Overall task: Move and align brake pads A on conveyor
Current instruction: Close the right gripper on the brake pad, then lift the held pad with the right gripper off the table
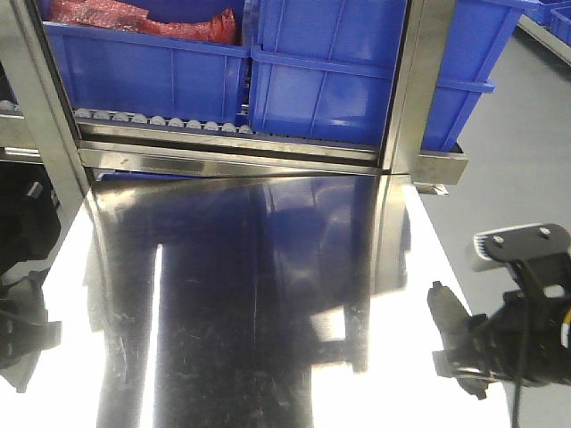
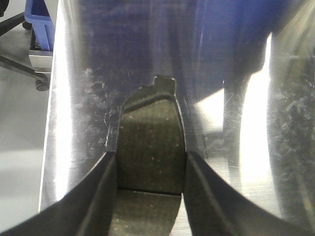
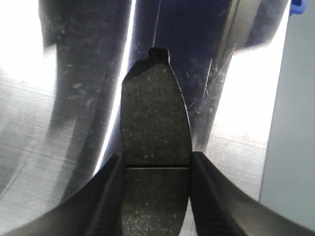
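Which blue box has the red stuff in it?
The upper-left blue bin: red material shows above its rim, while the bin beside it shows only blue.

The brake pad (image 2: 150,132) between the fingers (image 2: 93,196) of my left pincer (image 2: 150,164) is looking rough and matte, gritty with pale specks. The second pad (image 3: 155,118) in my right pincer (image 3: 156,164) is showing the same grainy face. Fingers are looking like smooth black plastic. Under both pincers the steel tabletop (image 2: 83,98) is gleaming mirror-glossy and finely scratched.

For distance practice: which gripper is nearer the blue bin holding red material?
Left. The left gripper is on the left, in front of that blue bin; the right gripper is far across on the right.
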{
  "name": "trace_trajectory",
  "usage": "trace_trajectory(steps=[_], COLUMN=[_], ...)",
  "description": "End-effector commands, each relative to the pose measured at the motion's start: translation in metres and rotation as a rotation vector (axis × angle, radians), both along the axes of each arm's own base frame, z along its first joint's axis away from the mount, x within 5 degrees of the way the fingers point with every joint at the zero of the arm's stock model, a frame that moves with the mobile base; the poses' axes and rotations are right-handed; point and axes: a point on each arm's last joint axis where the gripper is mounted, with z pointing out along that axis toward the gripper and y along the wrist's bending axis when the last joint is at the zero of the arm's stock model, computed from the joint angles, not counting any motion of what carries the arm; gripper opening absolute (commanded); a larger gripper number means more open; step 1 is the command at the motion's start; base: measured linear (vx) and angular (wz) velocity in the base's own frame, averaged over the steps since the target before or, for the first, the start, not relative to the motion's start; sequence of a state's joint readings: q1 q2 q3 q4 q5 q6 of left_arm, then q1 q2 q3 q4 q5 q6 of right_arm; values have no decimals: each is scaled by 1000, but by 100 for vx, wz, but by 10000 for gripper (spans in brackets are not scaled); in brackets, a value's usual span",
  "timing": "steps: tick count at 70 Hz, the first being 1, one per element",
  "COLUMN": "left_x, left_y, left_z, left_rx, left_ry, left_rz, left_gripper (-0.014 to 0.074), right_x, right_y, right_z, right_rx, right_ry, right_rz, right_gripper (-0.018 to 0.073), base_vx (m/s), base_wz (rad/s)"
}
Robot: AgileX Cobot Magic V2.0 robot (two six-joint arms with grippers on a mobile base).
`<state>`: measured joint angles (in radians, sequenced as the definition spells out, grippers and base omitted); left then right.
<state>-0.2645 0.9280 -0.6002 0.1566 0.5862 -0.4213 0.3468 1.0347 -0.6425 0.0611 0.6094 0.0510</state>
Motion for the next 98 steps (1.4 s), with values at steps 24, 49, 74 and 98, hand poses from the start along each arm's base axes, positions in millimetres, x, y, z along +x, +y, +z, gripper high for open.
trace_trajectory(steps=[24,49,74,98], left_x=[4,4,4,4], left_y=[-2,-2,-2,-2], left_z=[15,15,15,15], left_rx=[-27,-27,-27,-27], left_ry=[-101,-101,-101,-101], left_rz=[-12,-12,-12,-12], left_gripper=[177,177,177,177], right_x=[-13,-13,-13,-13], right_y=[-5,-5,-5,-5], right_z=[26,25,25,25], right_rx=[45,43,43,43], right_ry=[-184,-179,-179,-179], right_rz=[11,11,11,11], right_gripper=[90,90,90,90], base_vx=[0,0,0,-1], base_wz=[0,0,0,5])
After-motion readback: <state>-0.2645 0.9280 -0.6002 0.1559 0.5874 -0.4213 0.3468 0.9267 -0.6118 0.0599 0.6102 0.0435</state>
